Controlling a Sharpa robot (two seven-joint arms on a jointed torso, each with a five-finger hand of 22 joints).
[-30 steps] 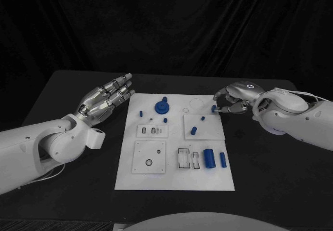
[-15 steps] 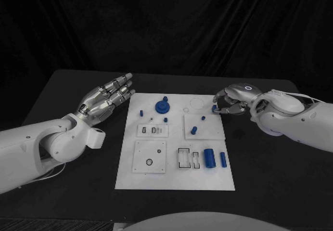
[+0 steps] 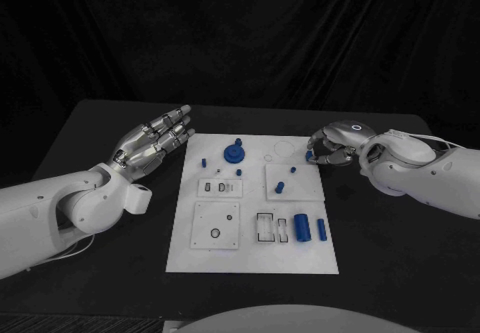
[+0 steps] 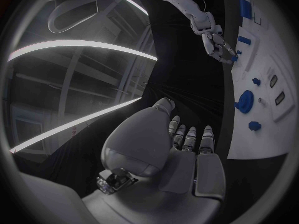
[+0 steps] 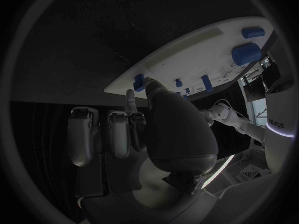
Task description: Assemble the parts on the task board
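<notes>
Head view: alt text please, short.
The right hand pinches a small blue part at the right edge of the white task board on a black table. The left hand hovers open left of the board.

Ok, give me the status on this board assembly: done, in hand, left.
Done: a blue gear seems seated on the task board. In hand: the right hand pinches a small blue part at the board's far right edge; the left hand hovers open. Left: two blue cylinders lie loose beside empty slots.
</notes>
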